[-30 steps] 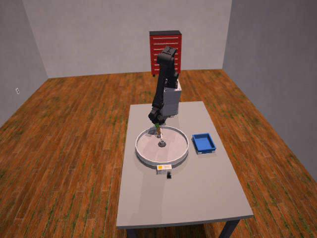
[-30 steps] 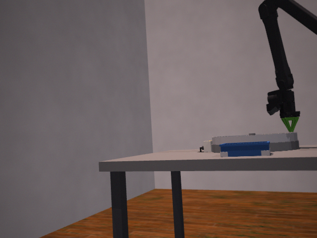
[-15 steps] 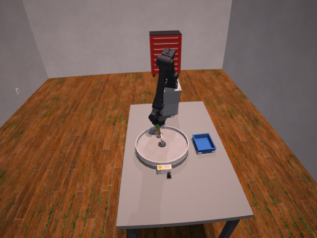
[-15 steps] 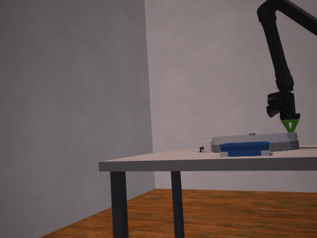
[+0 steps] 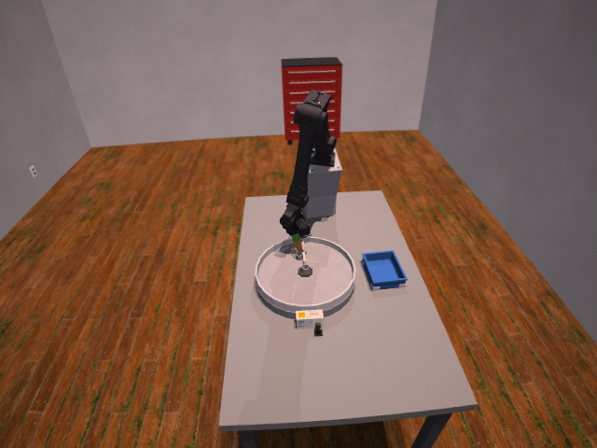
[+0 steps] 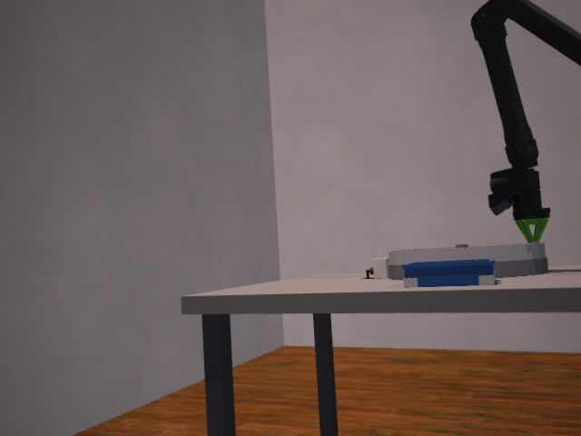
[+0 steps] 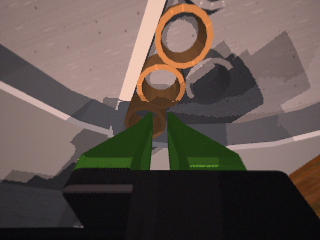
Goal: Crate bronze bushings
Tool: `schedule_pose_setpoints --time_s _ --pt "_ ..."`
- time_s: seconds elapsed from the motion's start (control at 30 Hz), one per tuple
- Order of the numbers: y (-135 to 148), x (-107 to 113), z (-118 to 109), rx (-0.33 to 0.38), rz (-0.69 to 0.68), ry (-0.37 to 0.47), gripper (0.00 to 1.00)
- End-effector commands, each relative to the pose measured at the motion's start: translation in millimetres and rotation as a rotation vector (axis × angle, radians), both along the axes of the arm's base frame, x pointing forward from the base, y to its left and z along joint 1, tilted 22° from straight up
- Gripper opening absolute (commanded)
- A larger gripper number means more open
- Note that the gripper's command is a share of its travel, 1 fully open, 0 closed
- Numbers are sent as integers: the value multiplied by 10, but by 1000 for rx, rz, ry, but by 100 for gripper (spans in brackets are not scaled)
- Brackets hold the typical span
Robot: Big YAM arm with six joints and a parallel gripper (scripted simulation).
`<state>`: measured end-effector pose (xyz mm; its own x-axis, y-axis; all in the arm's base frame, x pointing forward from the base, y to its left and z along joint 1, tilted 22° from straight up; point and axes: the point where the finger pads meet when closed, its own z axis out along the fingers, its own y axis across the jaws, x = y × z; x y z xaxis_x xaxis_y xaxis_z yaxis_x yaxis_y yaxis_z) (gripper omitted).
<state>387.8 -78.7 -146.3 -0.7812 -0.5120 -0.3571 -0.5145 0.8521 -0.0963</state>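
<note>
The round grey turning table [image 5: 304, 279] sits mid-table, with the blue crate [image 5: 384, 270] to its right. My gripper [image 5: 296, 239] hangs over the table's back part, just above the rim in the side view [image 6: 531, 240]. In the wrist view the green fingers stand narrowly apart, with a gap between them. A shaded bronze bushing stands right at the fingertips and is not gripped. Two more bronze bushings [image 7: 161, 82] [image 7: 184, 35] stand beyond it. A steel bushing [image 7: 212, 75] stands to their right.
A dark hub [image 5: 304, 271] rises at the turning table's centre. A small white box with an orange mark [image 5: 308, 316] and a black part [image 5: 318, 330] sit in front of the table. The crate [image 6: 448, 272] looks empty. A red drawer cabinet [image 5: 312, 98] stands behind the arm.
</note>
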Motion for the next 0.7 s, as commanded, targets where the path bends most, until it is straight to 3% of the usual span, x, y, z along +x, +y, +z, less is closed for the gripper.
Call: schedule_pose_setpoints --time_s 0.0,0.47,0.5,0.67 --pt "15 72 78 -3 -3 -22 13" --pt "15 72 78 -3 -3 -22 13" --pt "15 72 78 -3 -3 -22 0" --pt "34 -1 46 5 -2 -3 0"
